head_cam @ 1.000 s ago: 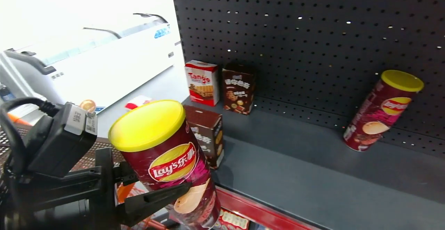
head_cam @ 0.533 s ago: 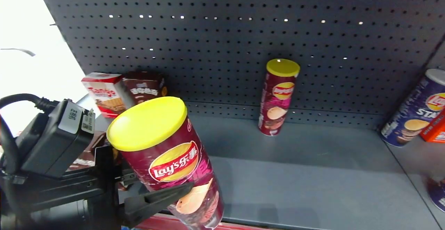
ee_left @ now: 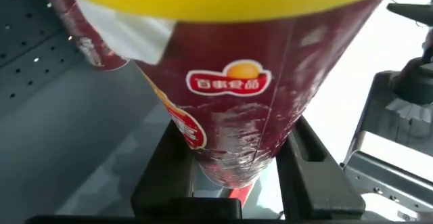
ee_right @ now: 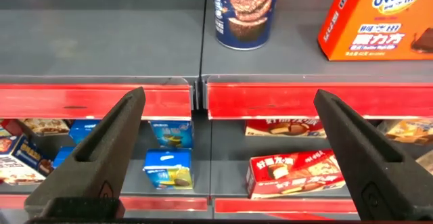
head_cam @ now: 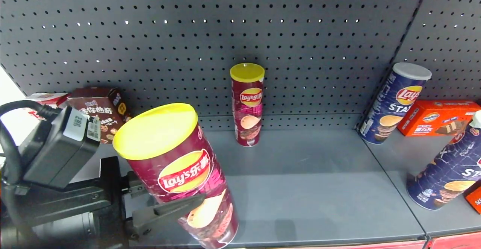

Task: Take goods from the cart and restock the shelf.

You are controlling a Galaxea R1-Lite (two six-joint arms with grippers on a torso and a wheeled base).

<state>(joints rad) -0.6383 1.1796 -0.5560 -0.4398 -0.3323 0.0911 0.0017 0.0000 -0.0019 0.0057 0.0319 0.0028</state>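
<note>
**Robot squares up to the shelf, can in hand**

The head camera has swung round over the last second. The shelf [head_cam: 319, 189] now lies square ahead, so it is the view that has shifted and not the goods. The left tool [ee_left: 233, 183] still clamps the red chip can [head_cam: 176, 166] low on its body. The can leans a little, yellow lid up, at 7 o'clock over the shelf's front edge.

A matching can [head_cam: 247, 104] stands upright at 12 o'clock against the pegboard. Two blue cans [head_cam: 394, 102] and an orange box [head_cam: 436, 117] sit around 3 o'clock, and a brown box [head_cam: 97, 108] at 9 o'clock.

The right tool [ee_right: 230, 102] hangs wide open and empty before the lower red shelf rails.

To my eye the turn is finished, and setting the can down beside its twin is what remains.
</note>
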